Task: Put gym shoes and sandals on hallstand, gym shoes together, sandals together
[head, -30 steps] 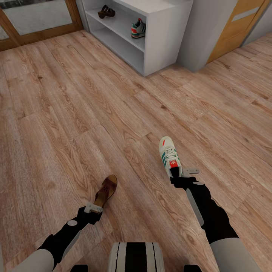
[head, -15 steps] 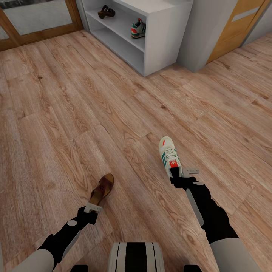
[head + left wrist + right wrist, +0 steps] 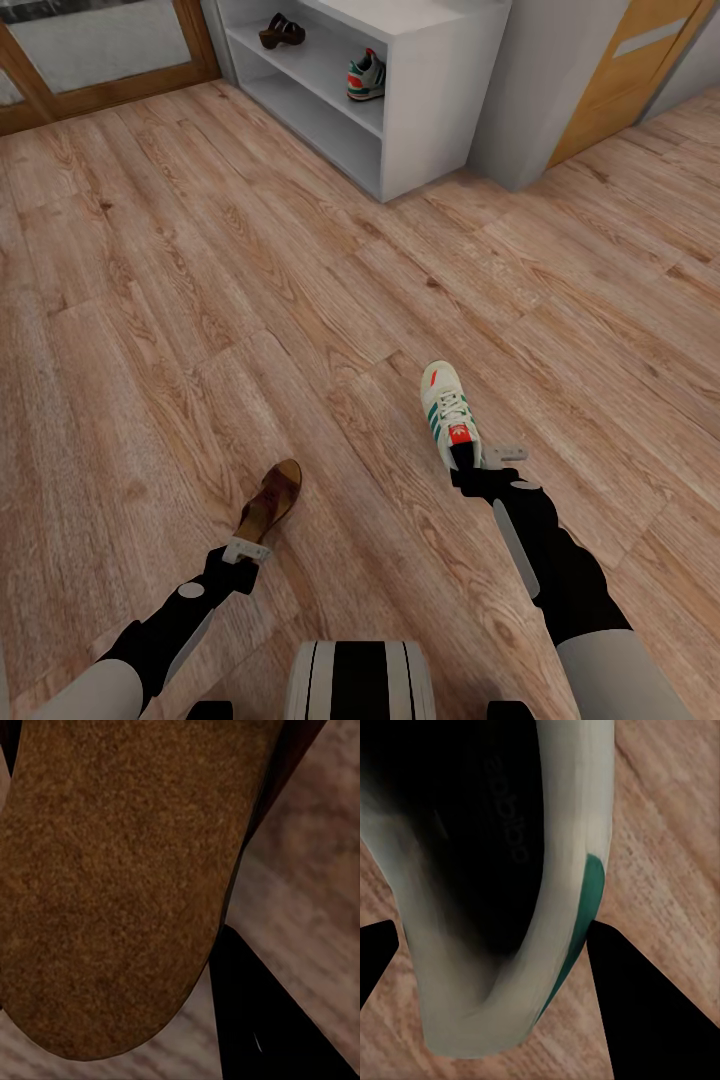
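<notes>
In the head view a dark brown sandal [image 3: 271, 503] is held slightly tilted above the wood floor at lower left, and my left gripper [image 3: 247, 549] is shut on its heel end. The left wrist view has its tan insole [image 3: 112, 885] up close, with one black finger [image 3: 262, 1020] beside it. A white gym shoe [image 3: 448, 412] with green stripes points away from me at centre right; my right gripper [image 3: 470, 460] is shut on its heel. In the right wrist view the shoe's heel opening [image 3: 487, 870] sits between both fingers. The white hallstand [image 3: 440, 90] stands far ahead, holding another sandal [image 3: 281, 30] and gym shoe [image 3: 366, 75] on its shelf.
A wood-framed glass door [image 3: 100, 50] is at the far left. A grey wall corner [image 3: 540, 90] and an orange door [image 3: 620, 70] are to the right of the rack. Open wood floor [image 3: 250, 280] stretches between me and the rack. My base [image 3: 360, 680] is at the bottom.
The sandal has tipped and shifted a little to the left in my left gripper. The right arm and gym shoe have stayed still.
</notes>
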Tool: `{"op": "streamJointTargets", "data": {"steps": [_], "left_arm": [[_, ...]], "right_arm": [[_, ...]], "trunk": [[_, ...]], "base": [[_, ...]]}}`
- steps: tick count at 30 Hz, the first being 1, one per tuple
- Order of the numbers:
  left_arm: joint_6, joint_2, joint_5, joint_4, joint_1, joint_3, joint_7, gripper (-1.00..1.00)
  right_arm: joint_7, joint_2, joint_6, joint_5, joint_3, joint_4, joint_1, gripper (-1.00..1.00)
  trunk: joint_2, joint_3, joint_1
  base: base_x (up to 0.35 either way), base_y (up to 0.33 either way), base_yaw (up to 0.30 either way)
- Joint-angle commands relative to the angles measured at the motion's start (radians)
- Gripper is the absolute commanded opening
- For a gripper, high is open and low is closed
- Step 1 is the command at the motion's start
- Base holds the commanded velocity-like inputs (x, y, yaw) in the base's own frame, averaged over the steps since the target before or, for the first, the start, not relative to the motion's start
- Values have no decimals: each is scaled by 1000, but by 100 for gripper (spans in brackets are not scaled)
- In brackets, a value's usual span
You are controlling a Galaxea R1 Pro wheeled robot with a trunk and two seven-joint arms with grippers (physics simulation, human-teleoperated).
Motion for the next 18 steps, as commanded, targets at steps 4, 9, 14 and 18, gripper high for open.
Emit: {"op": "streamJointTargets", "data": {"steps": [4, 9, 14, 18], "left_arm": [[1, 1, 0, -1, -1, -3, -2, -100], [1, 1, 0, -2, 0, -2, -2, -100], [1, 1, 0, -2, 0, -2, -2, -100], [1, 1, 0, -3, 0, -1, -2, -100]], "right_arm": [[-11, -1, 4, -9, 3, -1, -1, -100], [-11, -1, 4, -10, 3, -1, -1, -100], [-11, -1, 4, -10, 3, -1, -1, -100], [-11, -1, 4, -10, 3, -1, -1, -100]], "trunk": [[0, -1, 0], [0, -1, 0], [0, -1, 0], [0, 11, -1]], "base": [[0, 0, 0], [0, 0, 0], [0, 0, 0], [0, 0, 0]]}}
